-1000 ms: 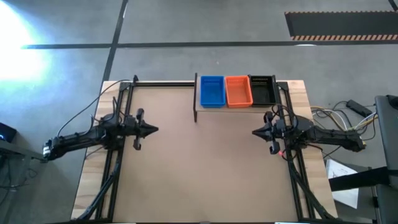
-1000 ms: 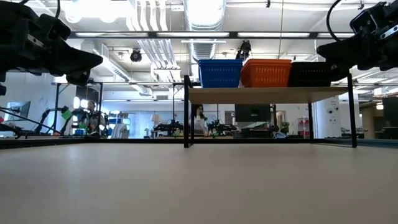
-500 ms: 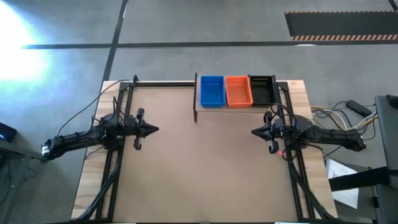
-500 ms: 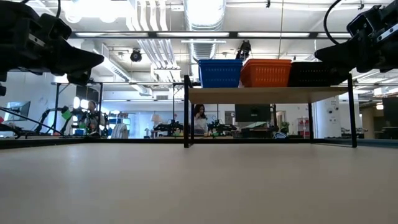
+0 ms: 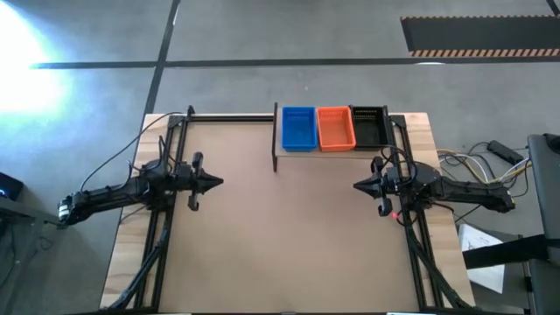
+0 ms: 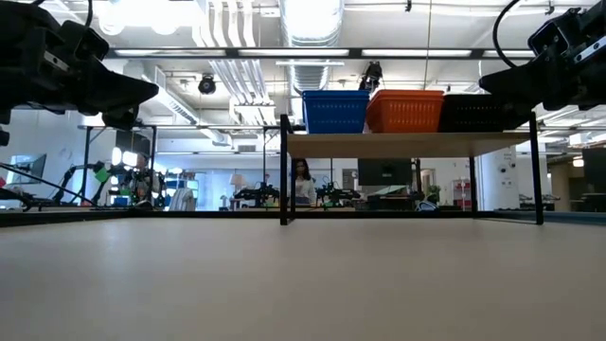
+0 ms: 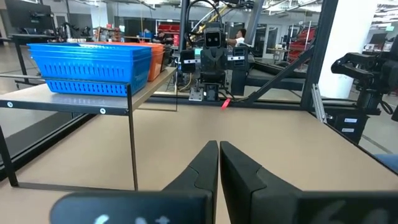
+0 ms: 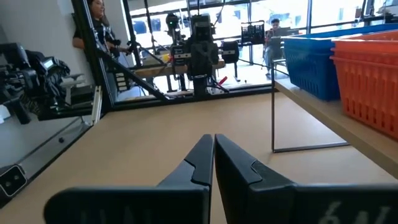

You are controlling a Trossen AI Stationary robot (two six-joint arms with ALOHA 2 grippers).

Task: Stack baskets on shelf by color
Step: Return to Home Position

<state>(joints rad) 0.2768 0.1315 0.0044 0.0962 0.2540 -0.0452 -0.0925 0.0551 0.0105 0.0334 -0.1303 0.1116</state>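
A blue basket stack (image 5: 298,128), an orange one (image 5: 335,128) and a black one (image 5: 369,126) stand side by side on the shelf (image 6: 407,144) at the table's far edge, blue on the left. In the low view they show as blue (image 6: 334,111), orange (image 6: 405,110) and black (image 6: 471,113). My left gripper (image 5: 219,182) hangs shut over the table's left side, pointing right, level. My right gripper (image 5: 357,185) hangs shut over the right side, pointing left, in front of the shelf. Both hold nothing; their fingertips meet in the wrist views (image 7: 218,144) (image 8: 213,137).
The shelf stands on thin black legs (image 6: 284,170) at the far middle-right. Black frame rails (image 5: 166,227) run along both table sides. The wide wooden tabletop (image 5: 280,236) between the two arms is bare. People and workbenches show in the room beyond.
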